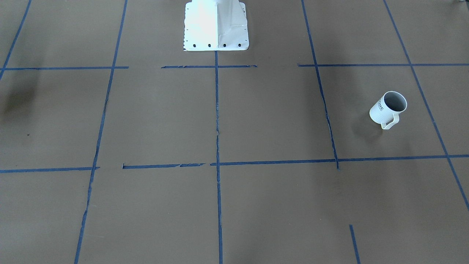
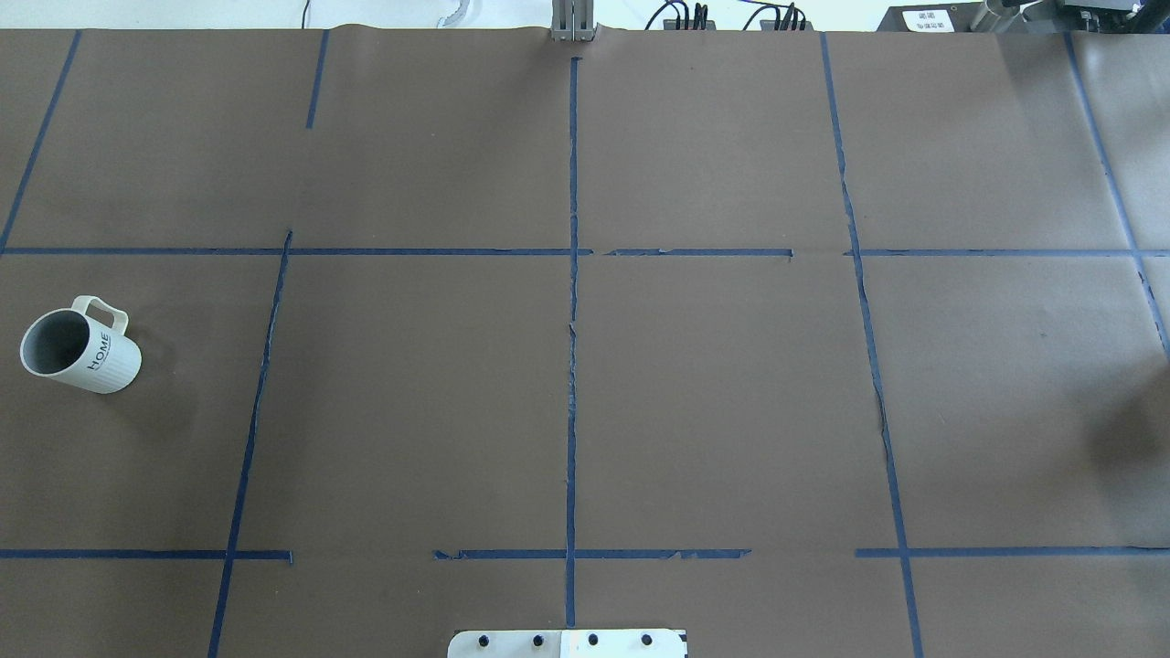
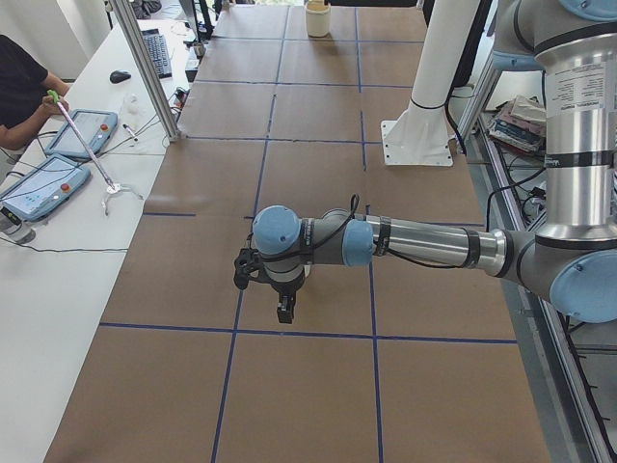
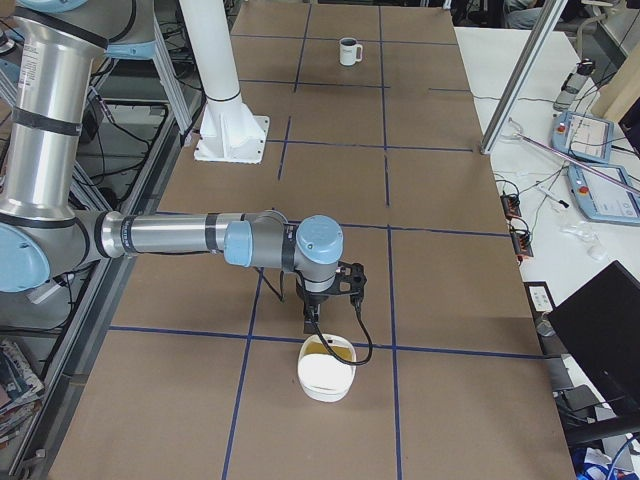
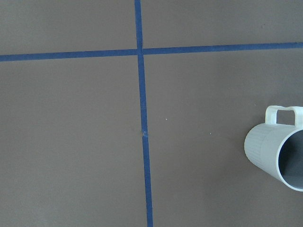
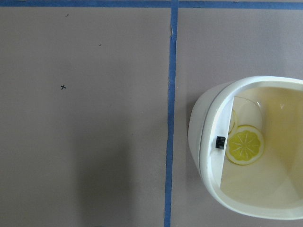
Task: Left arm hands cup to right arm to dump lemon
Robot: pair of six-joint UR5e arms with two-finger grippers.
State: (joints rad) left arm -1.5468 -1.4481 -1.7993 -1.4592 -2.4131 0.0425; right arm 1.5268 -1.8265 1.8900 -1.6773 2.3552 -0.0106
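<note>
R arm [image 4: 160, 236] reaches level over table [image 2: 411, 411], wrist down. R gripper [image 4: 310, 322] hangs near bowl [image 4: 322, 385], which holds lemon [image 6: 244, 145] slice; jaw state: cannot tell. L arm [image 3: 424, 243]: same pose; L gripper [image 3: 285, 311] state: cannot tell. Cup [image 2: 80, 352] upright at far end, 9 o'clock overhead near table edge, open surface around.

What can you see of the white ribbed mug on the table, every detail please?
The white ribbed mug stands upright on the brown paper-covered table, far on the robot's left side. It looks ceramic, with a grey inside and dark lettering HOME on its wall. Its loop handle points away from the robot's base. The part of the inside that shows holds nothing. Only the table touches it, and the left gripper hangs near it.
</note>
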